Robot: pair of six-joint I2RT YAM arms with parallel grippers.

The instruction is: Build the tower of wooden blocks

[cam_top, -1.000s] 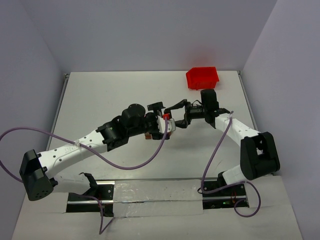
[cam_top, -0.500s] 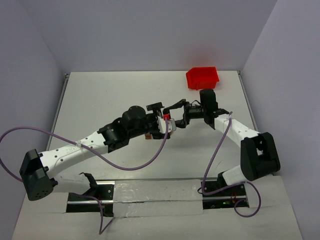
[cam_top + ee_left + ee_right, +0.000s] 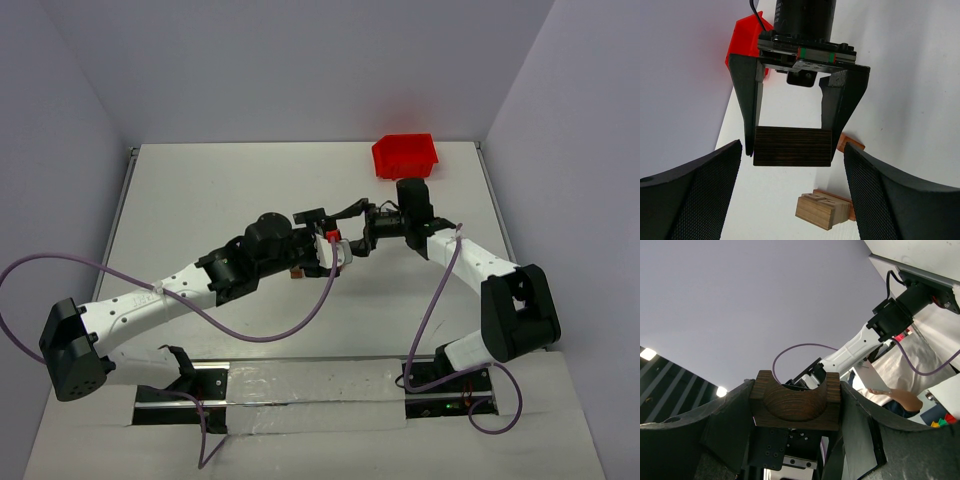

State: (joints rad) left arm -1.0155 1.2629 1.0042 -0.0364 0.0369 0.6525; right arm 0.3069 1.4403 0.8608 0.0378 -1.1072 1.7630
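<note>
1. Handover looks like the step in hand. The right gripper (image 3: pixel 795 390) pinches the dark arch block (image 3: pixel 790 410) by its two ends. It holds the block in the air at the centre of the left wrist view, above the white bench (image 3: pixel 905 75).
2. The left gripper (image 3: pixel 792 147) stands spread, with one finger at the lower left of that view and one at the lower right. Both are clear of the wood, so only the right gripper carries the block.
3. Drop: if the right gripper lets go before the left one presses firmly on the wood, the block would fall. The tan blocks (image 3: pixel 821 210), probably the start of the tower, sit on the bench at the bottom centre of the frame. They are well below the held piece, so a fall could scatter them.
4. Finger clash: the right gripper's fingers cover the same two ends that the left fingers face. A squeeze there could land on those fingers instead of wood, and jam or twist the block.
5. Tilt: a hold on only the near edge could leave the block slanted, so it would seat badly on the stack.
6. A small reddish-brown block (image 3: pixel 851 143) lies on the bench right of centre. How far below the grippers it lies cannot be told, and a low swing might clip it.
</note>
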